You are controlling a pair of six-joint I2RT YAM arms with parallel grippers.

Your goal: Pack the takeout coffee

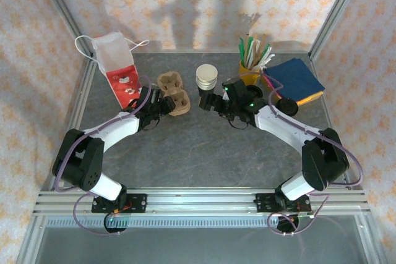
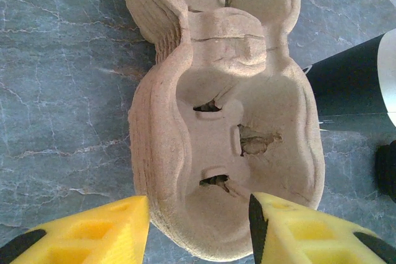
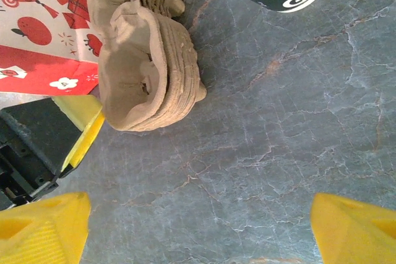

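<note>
1. Pulp carrier [image 2: 216,109] lies left of centre. It has two wells, both empty, and its edges look layered, as if several are nested.
2. Yellow mug [image 1: 247,73], back right, holds a bunch of green and white sticks. Red-and-white paper bag [image 1: 117,69] stands back left; its contents are hidden.
3. Blue pad [image 1: 298,77] lies far right, with a black lid [image 1: 288,104] just beside it.
4. Tabletop [image 1: 204,153] is dark grey and marbled, with an aluminium frame around it. The walls are pale with an orange floral print.
5. Takeout coffee [image 1: 207,81] has a pale top and a black lower part with white lettering. It stands just right of the carrier, apart from it.
6. Left gripper [image 2: 198,227] — one yellow finger is at the left edge of the carrier's near end, the other over the carrier itself; cannot tell if they pinch it.
7. Right gripper [image 3: 204,227] — fingers spread wide over bare table, the cup well ahead of them.
</note>
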